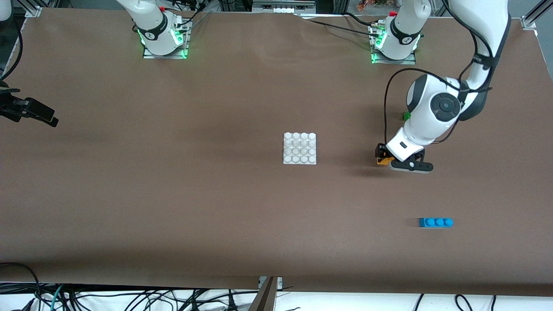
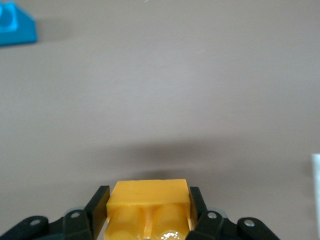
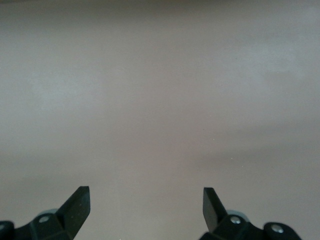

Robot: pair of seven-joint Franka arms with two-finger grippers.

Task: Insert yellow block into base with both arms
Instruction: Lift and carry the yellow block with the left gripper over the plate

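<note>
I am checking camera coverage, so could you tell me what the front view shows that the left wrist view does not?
Only the front view shows the whole base, a green brick and the open right gripper waiting at the table's edge. Only the left wrist view shows the left gripper shut on the yellow block's sides. Both show that block and the blue brick.

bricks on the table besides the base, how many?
3. Yellow block in the shut left gripper; green brick mostly hidden by that arm; blue brick nearest the front camera.
</note>
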